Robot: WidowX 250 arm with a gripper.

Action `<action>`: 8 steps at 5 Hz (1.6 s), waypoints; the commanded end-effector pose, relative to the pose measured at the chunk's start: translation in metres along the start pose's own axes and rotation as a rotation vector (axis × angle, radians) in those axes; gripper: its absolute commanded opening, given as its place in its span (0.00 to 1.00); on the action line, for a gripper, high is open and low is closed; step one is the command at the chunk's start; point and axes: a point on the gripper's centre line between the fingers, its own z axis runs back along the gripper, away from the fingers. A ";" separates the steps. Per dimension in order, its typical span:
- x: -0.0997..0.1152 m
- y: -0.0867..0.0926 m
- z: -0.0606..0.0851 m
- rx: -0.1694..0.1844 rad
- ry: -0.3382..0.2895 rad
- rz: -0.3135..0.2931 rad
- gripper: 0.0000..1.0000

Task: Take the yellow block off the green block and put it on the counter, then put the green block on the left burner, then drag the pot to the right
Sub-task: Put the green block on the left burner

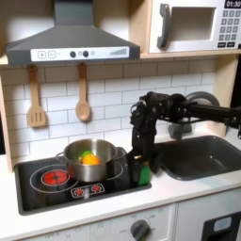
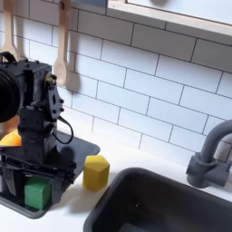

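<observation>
The gripper (image 2: 37,186) hangs low over the stovetop (image 2: 83,145) edge, its jaws spread either side of the green block (image 2: 37,193) without clearly pinching it, the yellow block (image 2: 96,171) just beside on the counter (image 2: 77,213), the pot (image 1: 91,161) on the burners.

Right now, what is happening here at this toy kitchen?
A robot arm's gripper is down at the stovetop's edge, with its fingers around the green block. The yellow block is already off it and rests on the white counter beside the sink. The pot, with toy food inside, sits on the stovetop and looks untouched.
</observation>
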 end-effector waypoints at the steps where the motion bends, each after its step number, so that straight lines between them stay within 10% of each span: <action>1: 0.006 0.000 -0.004 0.005 0.011 0.003 1.00; 2: 0.007 0.000 -0.006 0.009 0.015 0.005 0.00; 8: -0.001 0.008 0.026 -0.052 0.007 0.042 0.00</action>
